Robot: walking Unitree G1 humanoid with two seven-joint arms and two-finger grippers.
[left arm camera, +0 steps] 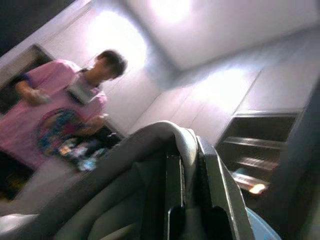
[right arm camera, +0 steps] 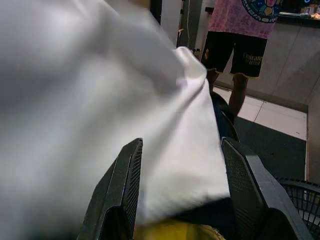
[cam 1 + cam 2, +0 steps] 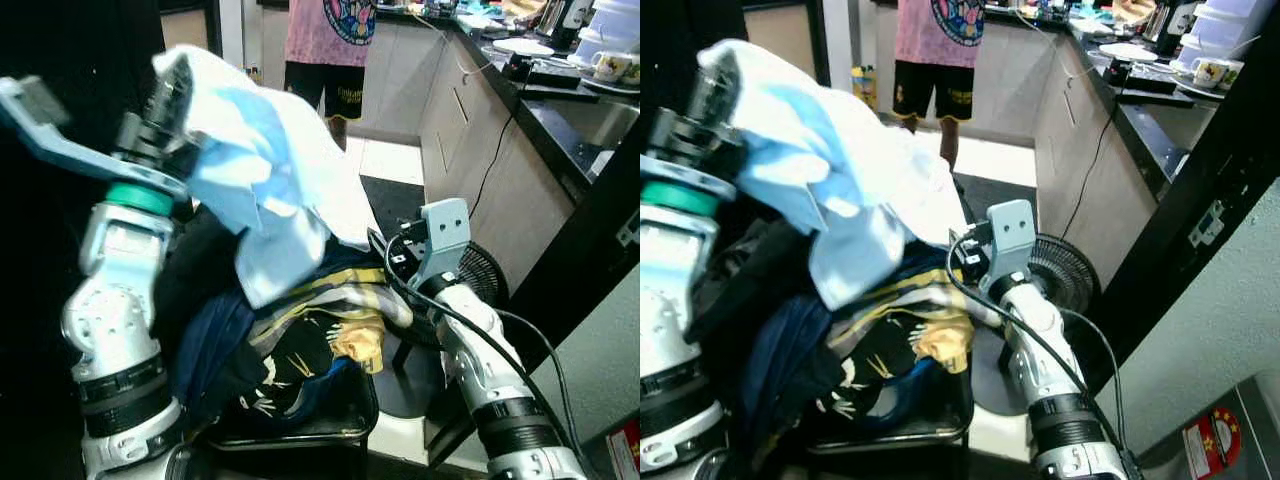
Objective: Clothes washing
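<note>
A heap of clothes (image 3: 290,350), dark blue, black and yellow, fills the lower middle of the eye views and rests on a black chair seat (image 3: 330,415). Above it, in the upper left, a white and pale blue garment (image 3: 265,190) hangs lifted, its lower edge draping onto the heap. The left gripper (image 1: 192,160) is raised at the upper left, its fingers pinching a fold of that garment. The right gripper (image 2: 182,192) sits at centre right beside the heap, fingers spread, with the white cloth just ahead of them. A black fan (image 3: 1065,275) stands behind the right arm. A person (image 3: 330,45) in a pink shirt and black shorts stands at top centre beside a dark kitchen counter (image 3: 560,100).
</note>
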